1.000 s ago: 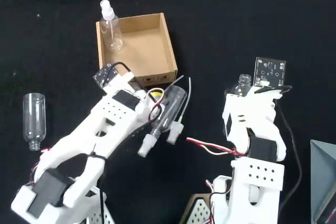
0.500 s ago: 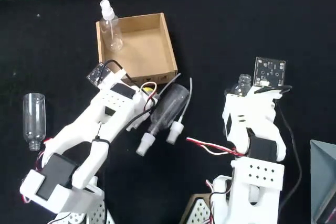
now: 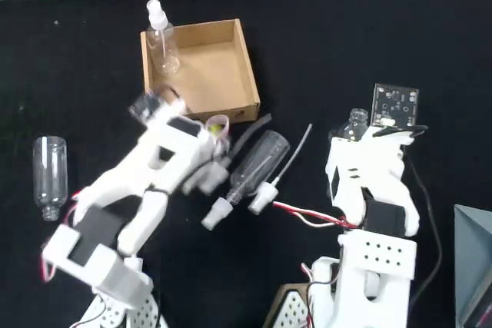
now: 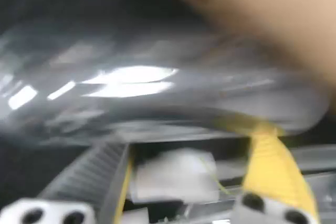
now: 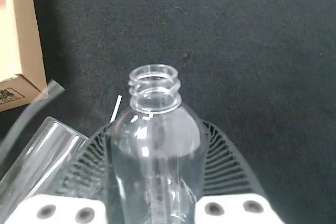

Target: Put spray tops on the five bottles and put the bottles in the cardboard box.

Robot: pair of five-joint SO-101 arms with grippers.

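Bottle without a top stands upright, pinched in the jaws of the right gripper, with open tabletop beyond; a capped bottle lies near the box front edge beside the left gripper, whose hold cannot be told.

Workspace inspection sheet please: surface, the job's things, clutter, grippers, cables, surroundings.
Surface: black table.
Job's things: cardboard box holds one capped bottle, upright; lying bottle and two spray tops near the box; bare bottle lies beyond the left arm.
Clutter: nothing seen.
Grippers: right gripper, jaws shut on the uncapped held bottle; left gripper beside the lying bottle.
Cables: red and white wires loop off the right arm.
Surroundings: grey object at the table's right edge.
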